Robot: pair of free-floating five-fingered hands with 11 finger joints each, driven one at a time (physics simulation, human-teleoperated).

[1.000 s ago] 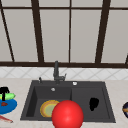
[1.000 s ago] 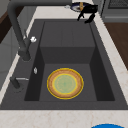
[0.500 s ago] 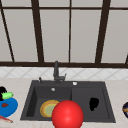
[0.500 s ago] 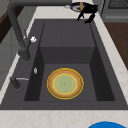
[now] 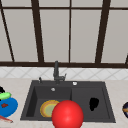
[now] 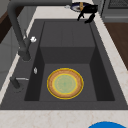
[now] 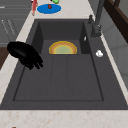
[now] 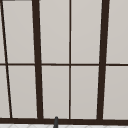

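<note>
Your nearest thing is the sink (image 5: pixel 110 117): dark grey, two-part, set into the counter. The shallow right section lies bare beneath; the deeper left basin holds a yellow-rimmed plate (image 6: pixel 65 83), lying flat.

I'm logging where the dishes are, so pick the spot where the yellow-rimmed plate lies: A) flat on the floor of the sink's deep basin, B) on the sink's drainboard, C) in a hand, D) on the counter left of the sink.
A: the yellow-rimmed plate lies flat on the deep basin's floor of the sink, with the right hand hovering over the drainboard side.

Plain matte-black right hand (image 5: pixel 93 103) with short, rounded fingers (image 7: pixel 37 64)
</note>
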